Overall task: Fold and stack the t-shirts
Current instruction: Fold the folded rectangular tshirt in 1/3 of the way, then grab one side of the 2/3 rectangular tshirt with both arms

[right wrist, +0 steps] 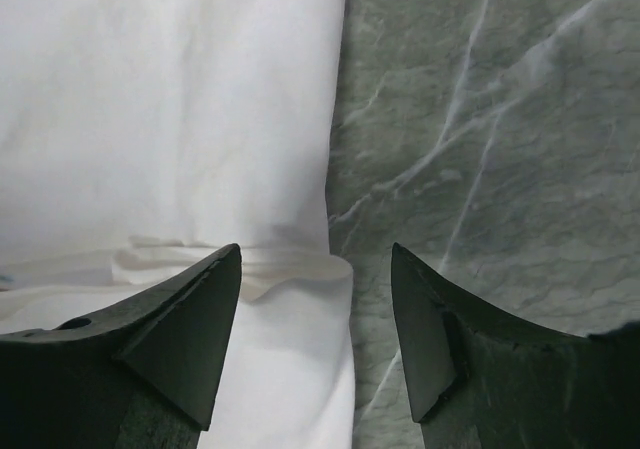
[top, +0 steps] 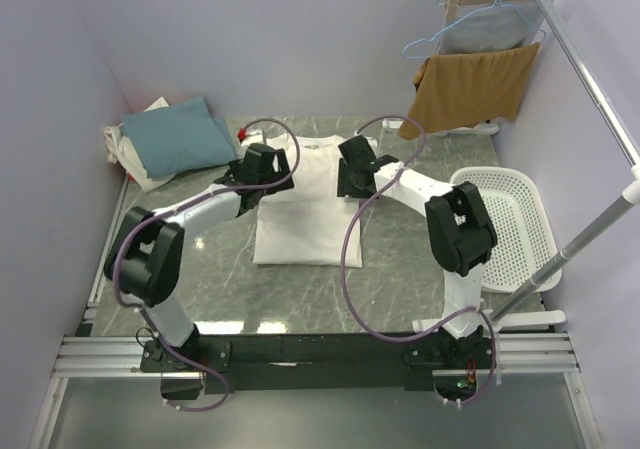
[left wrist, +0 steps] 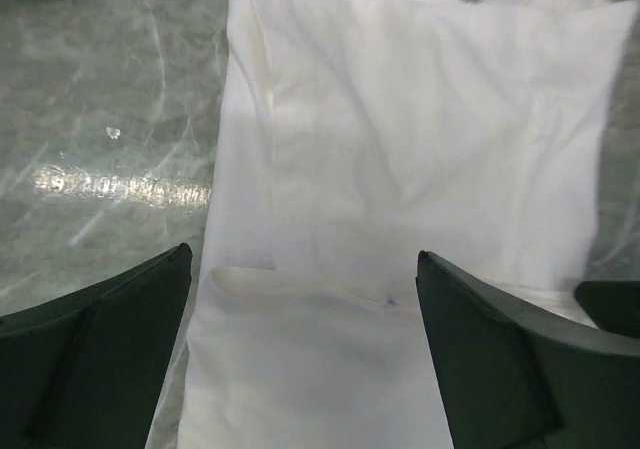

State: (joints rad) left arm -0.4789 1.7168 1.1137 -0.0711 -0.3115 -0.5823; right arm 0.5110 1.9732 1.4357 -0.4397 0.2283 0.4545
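A white t-shirt (top: pixel 300 214) lies folded into a long rectangle at the middle of the table, collar label at the far end. My left gripper (top: pixel 276 175) hovers over its left part. In the left wrist view this gripper (left wrist: pixel 303 254) is open, with only the white t-shirt (left wrist: pixel 420 149) under it. My right gripper (top: pixel 351 179) is at the shirt's right edge. In the right wrist view it (right wrist: pixel 316 249) stands open astride the folded edge of the white t-shirt (right wrist: pixel 180 109), gripping nothing. A teal-blue t-shirt (top: pixel 180 134) rests on an off-white one (top: pixel 135 159) at the back left.
A white plastic basket (top: pixel 510 219) stands at the right. Behind it a tan cloth (top: pixel 470 84) hangs over a rack, with a grey garment (top: pixel 485 31) behind a blue hanger. A metal pole (top: pixel 590 79) slants along the right side. The tabletop (right wrist: pixel 500 119) is grey marble.
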